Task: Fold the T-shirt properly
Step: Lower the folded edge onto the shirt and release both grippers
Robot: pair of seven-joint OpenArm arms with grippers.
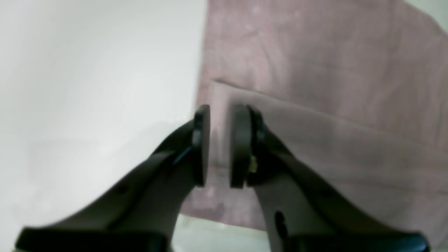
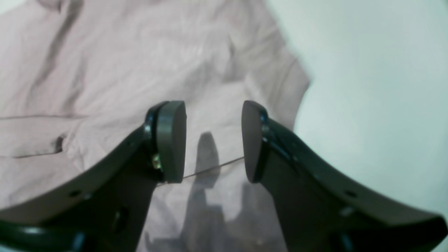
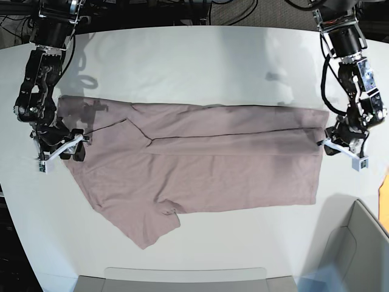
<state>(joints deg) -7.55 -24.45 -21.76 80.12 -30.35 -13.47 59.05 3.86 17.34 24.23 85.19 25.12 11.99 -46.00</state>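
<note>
Base view: shirt [image 3: 200, 170] half-folded; left gripper [image 1: 219, 147] slightly parted, right gripper [image 2: 213, 140] wide, both empty; lift clear without snagging.

T-shirt [image 3: 231, 170]: soft matt woven-knit cloth, dusty pink-mauve, lightly creased, with stitched hems. Desk [image 3: 200, 67]: smooth white surface, matt to faintly satin, showing soft shadows. Left gripper [image 1: 219, 145] and right gripper [image 2: 213, 141]: dark moulded plastic with slight sheen; the jaws carry flat, matt, rubber-like pads [image 2: 171, 140].
</note>
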